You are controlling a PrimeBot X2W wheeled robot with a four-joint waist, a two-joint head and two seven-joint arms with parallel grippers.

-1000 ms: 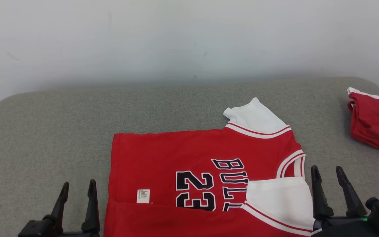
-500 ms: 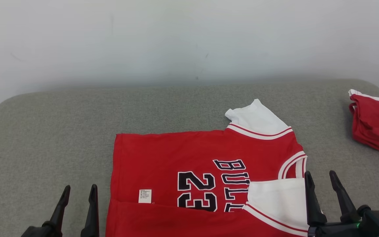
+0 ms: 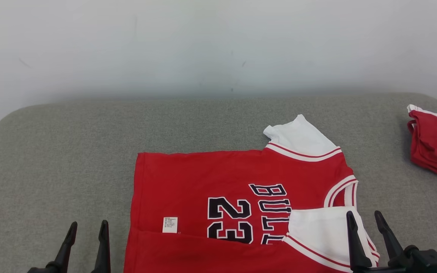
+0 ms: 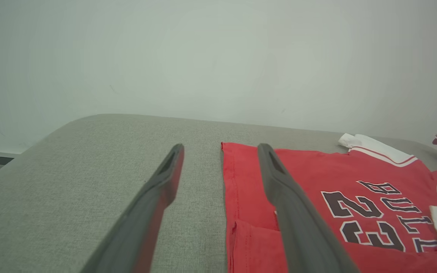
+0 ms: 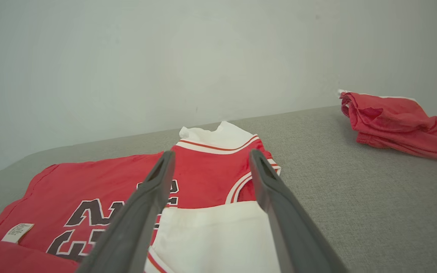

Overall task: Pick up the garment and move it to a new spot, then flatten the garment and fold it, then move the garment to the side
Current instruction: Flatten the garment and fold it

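A pale wall (image 3: pixel 203 45) rises behind the garment. A grey fabric-covered worktop (image 3: pixel 70 151) carries the garment (image 3: pixel 203 174), a red jersey printed "23", which lies flat near the worktop's front edge, collar end towards the robot's right and its nearest long edge turned up over itself. Well off the garment's collar end sits a crumpled red cloth (image 3: pixel 436 146). 1 white sleeve (image 3: pixel 298 136) sticks out from the garment's far side; the other (image 3: pixel 317 227) lies folded onto its front. The right tool (image 3: pixel 363 214) stands over that folded sleeve, its 2 fingers spread wide and holding nothing. The left tool (image 3: pixel 89 223) stands just beside the garment's hem end, equally wide and empty. A small white label (image 3: pixel 170 224) shows near the hem.
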